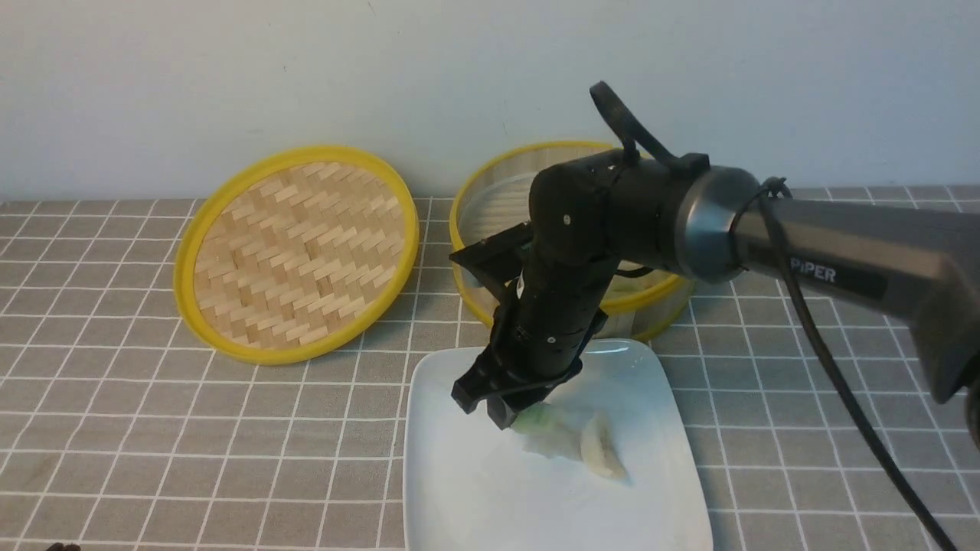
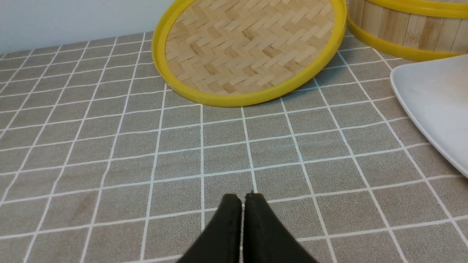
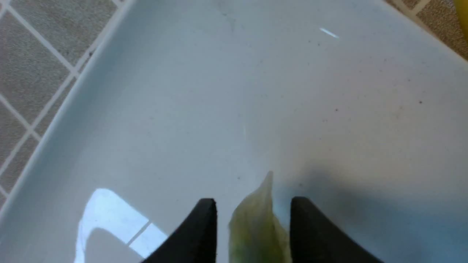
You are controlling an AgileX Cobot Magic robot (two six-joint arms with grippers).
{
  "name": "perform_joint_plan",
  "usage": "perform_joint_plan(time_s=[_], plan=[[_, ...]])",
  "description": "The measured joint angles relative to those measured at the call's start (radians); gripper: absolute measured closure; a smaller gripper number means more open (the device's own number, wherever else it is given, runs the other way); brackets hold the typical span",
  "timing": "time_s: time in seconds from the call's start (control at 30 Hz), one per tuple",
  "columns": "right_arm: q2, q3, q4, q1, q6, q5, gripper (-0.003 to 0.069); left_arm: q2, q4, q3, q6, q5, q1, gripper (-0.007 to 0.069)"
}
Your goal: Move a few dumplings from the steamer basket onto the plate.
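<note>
The worktop (image 1: pixel 115 383) wears a grey cloth ruled with a thin white grid. The lid (image 1: pixel 297 252) shows a pale tan herringbone weave ringed in bright yellow. The steamer basket (image 1: pixel 498 195) has the same yellow on its rims and light bamboo slats. The plate (image 1: pixel 475 474) is glossy white. One dumpling is green (image 1: pixel 545 418), one translucent white (image 1: pixel 555 442), one cream (image 1: pixel 601 451). The right pincer (image 1: pixel 484 409) and left pincer (image 2: pixel 242 199) are black. The right arm (image 1: pixel 842 252) is black and grey with white lettering.

The plate (image 1: pixel 475 490) is glossy and smooth, the lid (image 1: pixel 298 252) woven bamboo, the tablecloth (image 1: pixel 115 398) matt.
</note>
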Motion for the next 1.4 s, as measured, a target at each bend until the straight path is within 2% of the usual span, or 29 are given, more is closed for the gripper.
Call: perform_joint_plan(time_s=[0.03, 0.1, 0.13, 0.17, 0.2, 0.3, 0.37, 0.4, 0.47, 0.5, 0.53, 0.57, 0.6, 0.63, 0.67, 0.7, 0.77, 0.8, 0.9, 0.93, 1.0, 1.1, 1.27, 1.4], plan=[[0.000, 0.000, -0.005, 0.000, 0.000, -0.001, 0.0353, 0.000, 0.000, 0.000, 0.000, 0.000, 0.000, 0.0629], [0.000, -0.002, -0.017, 0.000, 0.002, -0.004, 0.0234, 0.000, 0.000, 0.000, 0.000, 0.000, 0.000, 0.0629], [0.000, -0.008, -0.021, 0.001, 0.003, 0.000, 0.0192, 0.000, 0.000, 0.000, 0.000, 0.000, 0.000, 0.0629], [0.000, -0.008, -0.021, 0.001, 0.004, 0.003, 0.0184, 0.000, 0.000, 0.000, 0.000, 0.000, 0.000, 0.0629], [0.000, -0.033, -0.031, 0.001, 0.004, 0.034, 0.0136, 0.000, 0.000, 0.000, 0.000, 0.000, 0.000, 0.0629], [-0.002, -0.114, -0.059, 0.001, 0.010, 0.118, 0.0121, 0.000, 0.000, 0.000, 0.000, 0.000, 0.000, 0.0629], [-0.016, -0.174, -0.086, 0.002, 0.031, 0.136, 0.0168, 0.000, 0.000, 0.000, 0.000, 0.000, 0.000, 0.0629], [-0.019, -0.174, -0.086, 0.002, 0.031, 0.136, 0.0168, 0.000, 0.000, 0.000, 0.000, 0.000, 0.000, 0.0629], [-0.080, -0.190, -0.116, 0.002, 0.078, 0.143, 0.0309, 0.000, 0.000, 0.000, 0.000, 0.000, 0.000, 0.0629], [-0.095, -0.190, -0.119, 0.002, 0.085, 0.143, 0.0321, 0.000, 0.000, 0.000, 0.000, 0.000, 0.000, 0.0629], [-0.173, -0.175, -0.133, 0.002, 0.111, 0.148, 0.0440, 0.000, 0.000, 0.000, 0.000, 0.000, 0.000, 0.0629], [-0.229, -0.162, -0.139, 0.002, 0.123, 0.149, 0.0508, 0.000, 0.000, 0.000, 0.000, 0.000, 0.000, 0.0629], [-0.252, -0.154, -0.142, 0.002, 0.130, 0.150, 0.0521, 0.000, 0.000, 0.000, 0.000, 0.000, 0.000, 0.0629], [-0.359, -0.112, -0.158, 0.002, 0.150, 0.150, 0.0604, 0.000, 0.000, 0.000, 0.000, 0.000, 0.000, 0.0629], [-0.359, -0.112, -0.158, 0.002, 0.150, 0.150, 0.0611, 0.000, 0.000, 0.000, 0.000, 0.000, 0.000, 0.0629], [-0.480, -0.048, -0.190, 0.002, 0.183, 0.151, 0.0648, 0.000, 0.000, 0.000, 0.000, 0.000, 0.000, 0.0629], [-0.596, 0.002, -0.210, 0.002, 0.211, 0.154, 0.0661, 0.000, 0.000, 0.000, 0.000, 0.000, 0.000, 0.0629], [-0.757, 0.090, -0.253, 0.002, 0.263, 0.158, 0.0669, 0.000, 0.000, 0.000, 0.000, 0.000, 0.000, 0.0629], [-1.010, 0.245, -0.306, 0.002, 0.342, 0.106, 0.0671, 0.000, 0.000, 0.000, 0.000, 0.000, 0.000, 0.0629], [-1.030, 0.272, -0.312, 0.002, 0.348, 0.096, 0.0671, 0.000, 0.000, 0.000, 0.000, 0.000, 0.000, 0.0629], [-1.274, 0.446, -0.336, 0.002, 0.394, -0.067, 0.0673, 0.000, 0.000, 0.000, 0.000, 0.000, 0.000, 0.0629], [-1.574, 0.671, -0.371, 0.002, 0.416, -0.220, 0.0672, 0.000, 0.000, 0.000, 0.000, 0.000, 0.000, 0.0629], [-1.895, 0.934, -0.422, 0.002, 0.475, -0.327, 0.0672, 0.000, 0.000, 0.000, 0.000, 0.000, 0.000, 0.0629], [-2.077, 1.040, -0.426, 0.002, 0.507, -0.354, 0.0672, 0.000, 0.000, 0.000, 0.000, 0.000, 0.000, 0.0629]])
